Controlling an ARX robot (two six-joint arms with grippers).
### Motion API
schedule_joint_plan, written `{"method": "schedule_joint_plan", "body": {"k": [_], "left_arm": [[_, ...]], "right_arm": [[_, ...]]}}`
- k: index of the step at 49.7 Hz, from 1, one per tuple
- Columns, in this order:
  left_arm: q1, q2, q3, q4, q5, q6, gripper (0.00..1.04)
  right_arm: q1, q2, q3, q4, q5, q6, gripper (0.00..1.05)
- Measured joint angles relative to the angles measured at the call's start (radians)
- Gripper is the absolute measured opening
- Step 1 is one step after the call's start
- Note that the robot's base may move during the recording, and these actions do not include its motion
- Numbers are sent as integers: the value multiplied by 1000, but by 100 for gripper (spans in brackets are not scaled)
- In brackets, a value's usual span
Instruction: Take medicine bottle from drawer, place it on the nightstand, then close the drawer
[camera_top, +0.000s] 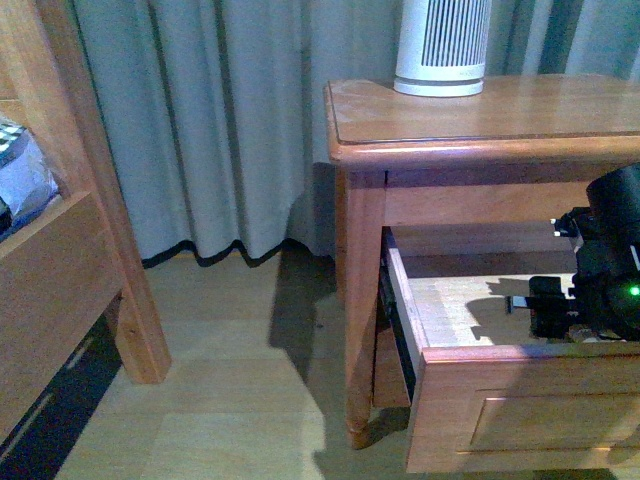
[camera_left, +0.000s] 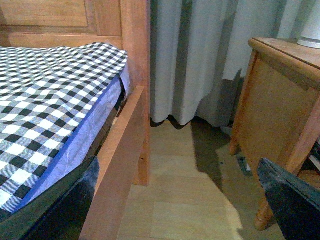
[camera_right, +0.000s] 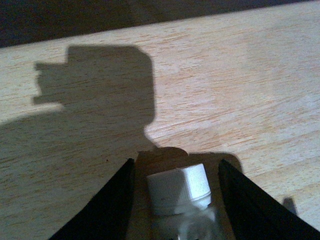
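The nightstand (camera_top: 480, 115) stands at the right in the front view, and its top drawer (camera_top: 520, 415) is pulled out, showing pale wood inside. My right gripper (camera_top: 590, 320) reaches down into the drawer. In the right wrist view the medicine bottle (camera_right: 177, 192), white with a ribbed white cap, lies on the drawer floor between my open right gripper's (camera_right: 176, 200) fingers (camera_right: 107, 207), with a gap on each side. The bottle is hidden in the front view. My left gripper (camera_left: 182, 200) is open and empty, at about bed height, in front of the gap between the bed and the nightstand (camera_left: 280, 110).
A large white slatted appliance (camera_top: 440, 45) stands at the back of the nightstand top. A wooden bed frame (camera_top: 70, 250) with a checked cover (camera_left: 45, 110) is at the left. Grey curtains (camera_top: 220, 120) hang behind. Wood floor (camera_top: 240, 380) lies between bed and nightstand.
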Motion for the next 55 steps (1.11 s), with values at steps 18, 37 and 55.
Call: {"method": "schedule_joint_plan", "body": {"k": [18,37,55], "left_arm": [[0,0,0,0,0,0,98],[0,0,0,0,0,0,98],[0,0,0,0,0,0,98]], "right_arm": [[49,-236,-105,-43,50,59,30],[136,-640,-134,-140,22,96,30],[-28,-433,343,-266,43,1,30]]}}
